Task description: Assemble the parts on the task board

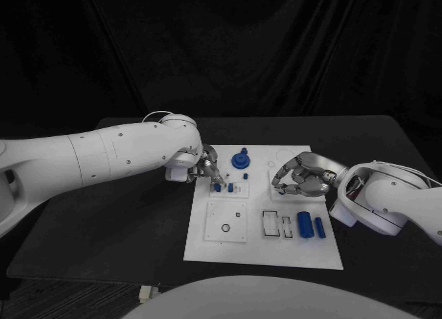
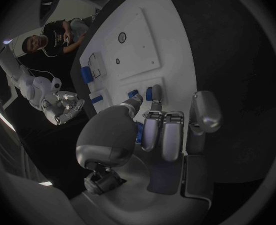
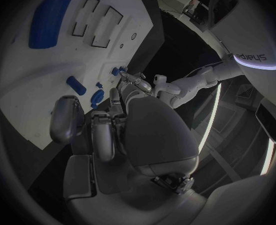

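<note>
Head view: the black table [image 1: 115, 219] fills the middle of the frame, with the white task board [image 1: 264, 249] lying at its centre. The left arm [image 1: 86, 156] enters from the left edge and the right arm [image 1: 398, 203] from the right edge. The left hand [image 1: 197, 167] is at the board's upper left corner, its fingers [image 1: 213, 174] reaching down to two small blue parts [image 1: 224, 187] standing in a raised white block [image 1: 230, 189]; in the left wrist view the fingertips [image 2: 155, 92] touch these pieces [image 2: 141, 93], but whether they pinch one cannot be told. The right hand [image 1: 299, 174] hovers over the board's upper right area, fingers curled inward with nothing visible between them. A blue round part [image 1: 240, 160] with an upright stem stands at the board's upper centre. Two blue bars [image 1: 311, 226] lie at the board's lower right, just beside two empty rectangular recesses [image 1: 278, 224]. A raised square plate [image 1: 226, 221] with a dark ring-shaped hole [image 1: 226, 228] sits at the lower left of the board.
</note>
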You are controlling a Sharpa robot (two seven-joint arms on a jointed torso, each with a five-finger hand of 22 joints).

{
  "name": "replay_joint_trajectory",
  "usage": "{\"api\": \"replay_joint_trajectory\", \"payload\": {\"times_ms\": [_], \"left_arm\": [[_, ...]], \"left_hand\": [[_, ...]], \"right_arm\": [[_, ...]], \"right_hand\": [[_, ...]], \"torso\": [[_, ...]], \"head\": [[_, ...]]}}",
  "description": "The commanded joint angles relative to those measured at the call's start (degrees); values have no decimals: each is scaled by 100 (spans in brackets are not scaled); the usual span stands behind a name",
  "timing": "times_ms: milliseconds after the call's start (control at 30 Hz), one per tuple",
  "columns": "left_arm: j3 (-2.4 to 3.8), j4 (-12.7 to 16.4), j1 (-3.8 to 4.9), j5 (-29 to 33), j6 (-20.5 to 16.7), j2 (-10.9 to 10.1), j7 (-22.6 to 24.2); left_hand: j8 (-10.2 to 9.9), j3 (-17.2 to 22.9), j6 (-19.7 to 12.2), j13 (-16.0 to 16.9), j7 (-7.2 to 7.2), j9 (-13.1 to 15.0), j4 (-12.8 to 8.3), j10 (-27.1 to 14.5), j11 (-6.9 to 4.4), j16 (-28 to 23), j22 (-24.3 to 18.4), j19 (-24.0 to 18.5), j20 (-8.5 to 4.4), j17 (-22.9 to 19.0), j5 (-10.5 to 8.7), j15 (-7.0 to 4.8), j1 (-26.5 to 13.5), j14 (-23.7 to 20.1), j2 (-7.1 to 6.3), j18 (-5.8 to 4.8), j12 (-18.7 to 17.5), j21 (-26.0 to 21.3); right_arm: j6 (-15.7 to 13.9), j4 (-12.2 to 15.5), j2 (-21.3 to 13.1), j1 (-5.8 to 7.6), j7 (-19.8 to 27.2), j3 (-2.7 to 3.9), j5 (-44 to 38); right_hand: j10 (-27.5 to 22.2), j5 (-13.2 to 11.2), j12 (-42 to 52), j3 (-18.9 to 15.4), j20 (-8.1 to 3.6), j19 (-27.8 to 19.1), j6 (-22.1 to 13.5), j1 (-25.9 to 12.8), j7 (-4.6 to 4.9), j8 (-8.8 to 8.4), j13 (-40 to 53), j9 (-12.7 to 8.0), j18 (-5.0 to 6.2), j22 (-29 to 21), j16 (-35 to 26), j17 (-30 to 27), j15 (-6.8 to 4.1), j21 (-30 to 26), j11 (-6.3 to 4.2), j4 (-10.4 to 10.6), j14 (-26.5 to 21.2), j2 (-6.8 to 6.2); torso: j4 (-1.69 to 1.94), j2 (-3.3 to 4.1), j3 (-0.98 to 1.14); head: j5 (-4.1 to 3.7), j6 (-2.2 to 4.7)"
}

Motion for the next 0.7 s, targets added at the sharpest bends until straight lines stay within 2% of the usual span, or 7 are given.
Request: {"api": "replay_joint_trajectory", "payload": {"times_ms": [33, 67, 100, 233, 400, 533, 700], "left_arm": [[4, 1, -11, 19, 79, 8, 24], [4, 0, -11, 19, 80, 9, 23], [4, -1, -12, 19, 83, 11, 23], [4, -4, -12, 19, 86, 20, 22], [4, -12, -13, 19, 79, 35, 23], [4, -16, -14, 19, 80, 42, 24], [4, -25, -15, 19, 91, 44, 23]], "left_hand": [[87, -1, 0, 912, -43, 109, -59, 226, -17, -26, 826, -11, -12, 1197, 345, -5, 105, 400, 29, 76, -7, -40], [93, 0, -5, 910, -44, 119, -62, 225, -18, -27, 826, -10, -13, 1196, 375, -6, 111, 399, 31, 76, -9, -41], [133, 16, -8, 916, -58, 179, -96, 230, -30, -28, 827, -2, -21, 1196, 535, -16, 158, 400, 33, 75, -4, -36], [164, 15, -2, 919, -67, 221, -113, 233, -38, -25, 827, 2, -26, 1200, 564, -21, 176, 403, 25, 74, -1, -36], [366, -31, 50, 933, -114, 451, -119, 248, -77, -21, 835, 33, -52, 1208, 430, -52, 185, 411, 13, 69, 12, -12], [422, -51, 36, 937, -123, 524, -105, 252, -85, -19, 834, 35, -61, 1212, 402, -60, 172, 414, 13, 70, 15, -18], [593, -84, 22, 943, -155, 735, -90, 260, -110, -15, 840, 52, -82, 1220, 365, -81, 171, 421, 20, 66, 21, -5]], "right_arm": [[51, 2, 1, -17, -80, 2, -9], [52, 1, 1, -17, -80, 2, -9], [55, 1, 1, -18, -80, 2, -9], [60, 0, 1, -19, -79, 2, -9], [64, -4, 2, -20, -77, 2, -9], [72, -8, 4, -21, -77, 2, -9], [83, -16, 8, -22, -78, 2, -9]], "right_hand": [[607, 43, 20, 8, 1, -37, -5, 58, 14, 43, 1509, -11, 71, 940, 17, 1509, 35, -25, 47, -35, 600, 6], [607, 43, 20, 8, 1, -37, -5, 58, 14, 43, 1509, -11, 71, 940, 17, 1509, 35, -25, 47, -35, 600, 6], [607, 43, 20, 8, 1, -37, -5, 58, 14, 43, 1509, -11, 71, 940, 17, 1509, 35, -25, 47, -35, 600, 6], [607, 43, 20, 8, 1, -37, -5, 58, 14, 43, 1509, -11, 71, 940, 17, 1509, 35, -25, 47, -35, 600, 6], [607, 43, 20, 8, 1, -37, -5, 58, 14, 43, 1509, -11, 71, 940, 17, 1509, 35, -25, 47, -35, 600, 6], [607, 43, 20, 8, 1, -37, -5, 58, 14, 43, 1509, -11, 71, 940, 17, 1509, 35, -25, 47, -35, 600, 6], [607, 43, 20, 8, 1, -37, -5, 58, 14, 43, 1509, -11, 71, 940, 17, 1509, 35, -25, 47, -35, 600, 6]], "torso": [[0, -1, 0], [1, -1, 0], [1, -1, 0], [3, -1, -1], [1, 1, 1], [-1, -3, 1], [-1, 1, 1]], "head": [[3, -1], [3, -1], [4, -1], [2, -1], [0, -1], [3, -1], [13, -1]]}}
